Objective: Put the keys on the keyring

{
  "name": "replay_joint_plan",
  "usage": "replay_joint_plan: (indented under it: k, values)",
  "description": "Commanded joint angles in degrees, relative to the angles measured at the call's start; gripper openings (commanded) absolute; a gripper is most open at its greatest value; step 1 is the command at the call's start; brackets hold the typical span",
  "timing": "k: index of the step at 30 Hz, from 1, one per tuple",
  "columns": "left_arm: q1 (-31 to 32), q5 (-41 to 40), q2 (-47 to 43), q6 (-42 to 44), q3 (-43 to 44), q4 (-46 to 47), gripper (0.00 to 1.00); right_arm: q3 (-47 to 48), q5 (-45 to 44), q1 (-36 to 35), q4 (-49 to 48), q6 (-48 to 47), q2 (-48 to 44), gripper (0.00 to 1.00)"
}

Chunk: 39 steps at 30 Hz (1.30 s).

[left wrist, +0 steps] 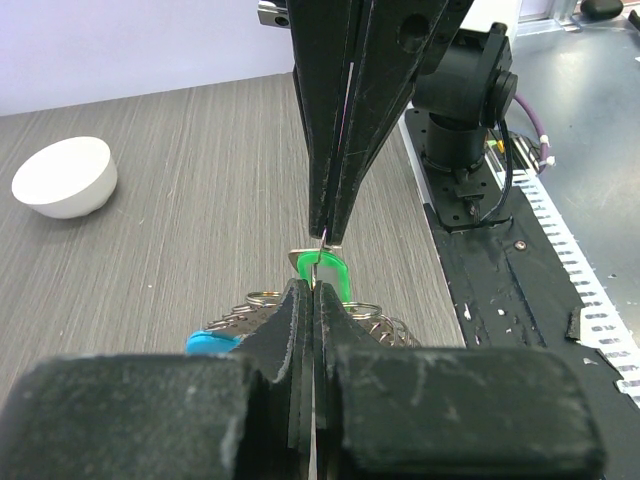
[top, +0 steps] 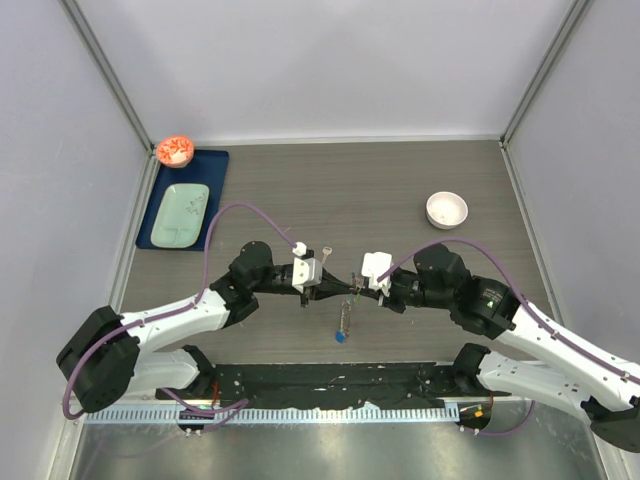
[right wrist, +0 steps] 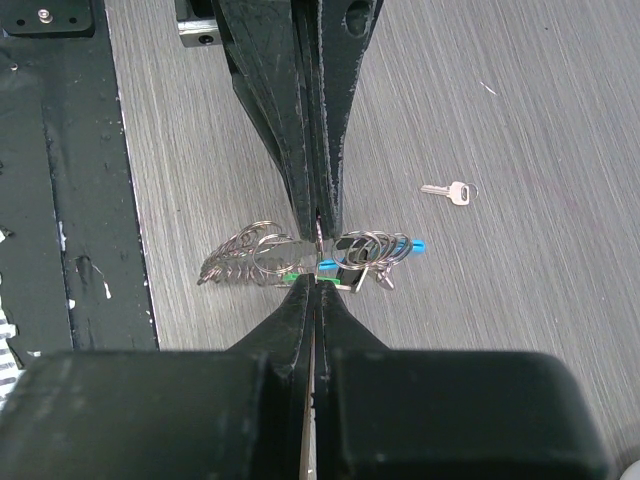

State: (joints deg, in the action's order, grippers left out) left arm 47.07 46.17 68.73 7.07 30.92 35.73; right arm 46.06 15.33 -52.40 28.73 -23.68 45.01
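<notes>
Watching the tips meet mid-table, I read the left gripper (left wrist: 313,292) and right gripper (right wrist: 315,288) both clamped on the keyring (right wrist: 250,262), green key (left wrist: 328,270) between them. The silver key (right wrist: 447,190) lies apart on the far side, nearer my left arm.

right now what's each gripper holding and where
Left gripper and right gripper both pinch the keyring at its ring beside the green key, from opposite sides.

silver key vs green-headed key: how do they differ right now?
Head: the silver key is plain metal; the green-headed key has a bright green head. Place: the silver key lies flat on the table, alone; the green-headed key is up at the keyring, between the shut left gripper and right gripper. Both are tiny.
</notes>
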Motion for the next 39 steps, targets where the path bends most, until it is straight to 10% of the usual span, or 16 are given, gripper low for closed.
replay_joint_plan:
  k: [1, 39]
  values:
    - [-0.31, 1.03, -1.32, 0.49, 0.72, 3.47, 0.00, 0.52, 0.40, -0.42, -2.19, -0.14, -0.10, 0.01]
    - [-0.40, 3.13, -1.76, 1.54, 0.72, 2.51, 0.00, 1.22, 1.89, -0.42, -0.25, 0.57, -1.42, 0.01]
